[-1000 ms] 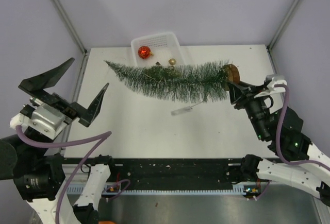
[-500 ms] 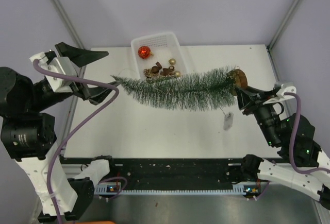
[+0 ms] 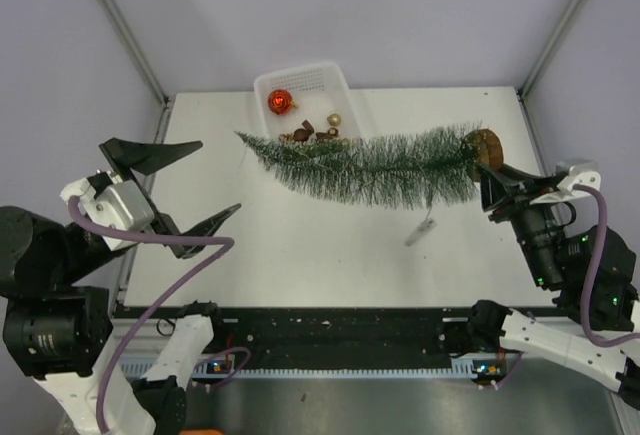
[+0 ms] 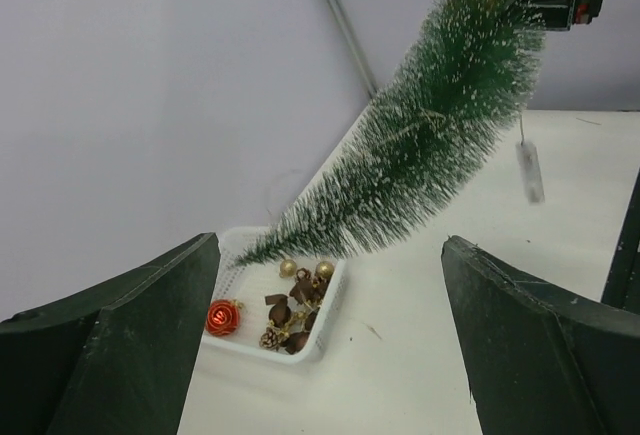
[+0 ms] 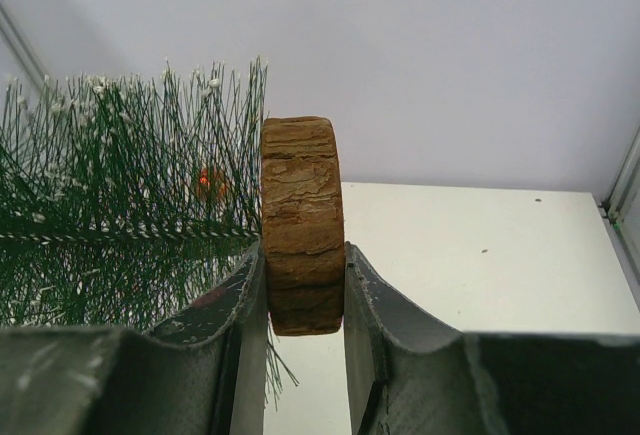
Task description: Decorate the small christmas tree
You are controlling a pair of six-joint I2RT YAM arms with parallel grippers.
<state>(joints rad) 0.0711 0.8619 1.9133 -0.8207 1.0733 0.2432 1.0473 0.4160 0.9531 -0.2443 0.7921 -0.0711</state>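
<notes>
The small christmas tree hangs sideways above the table, tip to the left over the white basket, with a white tag dangling under it. My right gripper is shut on its round wooden base, which sits between the two fingers in the right wrist view. My left gripper stands wide open at the table's left edge, nothing between its fingers. In the left wrist view the tree slants above the basket, which holds a red bauble, gold baubles and brown pine cones.
The basket stands at the back centre of the white table. Metal frame posts rise at the back corners. A black rail runs along the near edge between the arm bases.
The right gripper has carried the tree rightward, its tip clearing the left side. The left arm swung up toward the tree tip and has dropped back toward the near side, jaws open.
</notes>
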